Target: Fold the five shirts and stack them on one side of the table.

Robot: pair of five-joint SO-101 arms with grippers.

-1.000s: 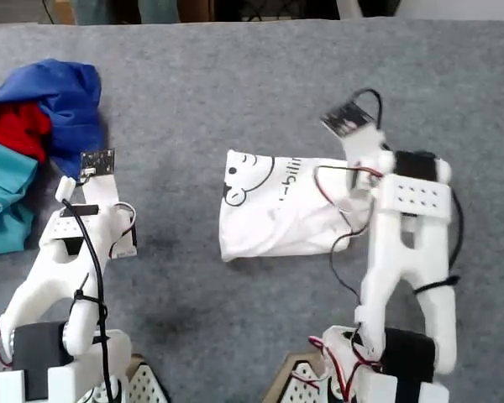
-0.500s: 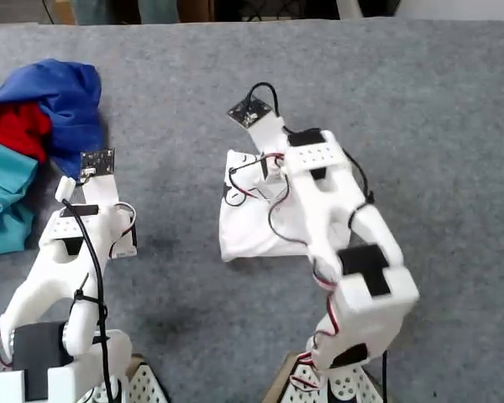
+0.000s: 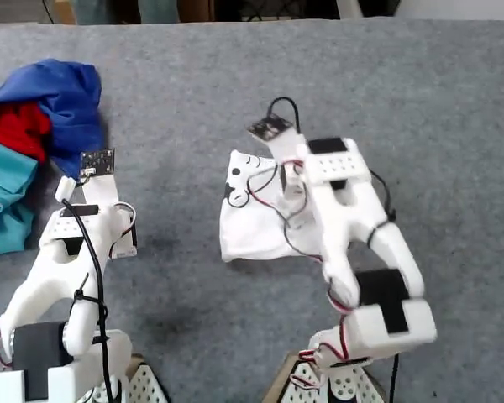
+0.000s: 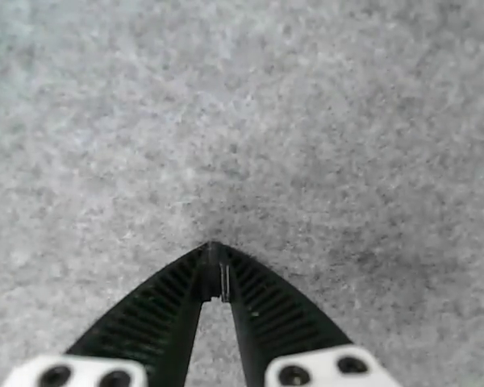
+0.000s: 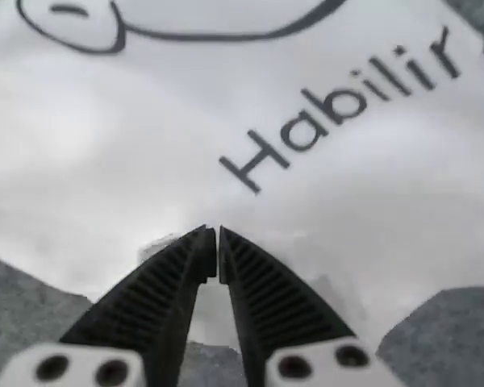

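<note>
At the middle of the grey desk [image 3: 420,101], a folded white shirt [image 3: 250,225] lies flat. As far as the right arm [image 3: 344,218] stretched over it lets show, its long axis runs side to side across the desk, from one arm's side toward the other. A line drawing of a bear's face marks the end that points toward the left arm [image 3: 71,252], and the other end is hidden under the right arm. In the right wrist view, the same shirt [image 5: 226,121] carries dark lettering below the drawing, with grey desk showing past its edges.

The right hand [image 5: 217,234] sits over the white cloth near one of its edges. Its two black ribbed jaws are drawn together with barely a slit between the tips and no cloth pinched in them. Whether the tips touch the shirt cannot be told.

The left hand [image 4: 214,248] is over bare grey desk, well apart from the white shirt, jaws closed tip to tip and holding nothing.

Off at the desk's edge beyond the left arm lies a loose heap of unfolded shirts. A blue shirt [image 3: 59,101] is farthest back, a red shirt [image 3: 17,126] lies against it, and a teal shirt [image 3: 4,197] is nearest the arms' bases.
</note>
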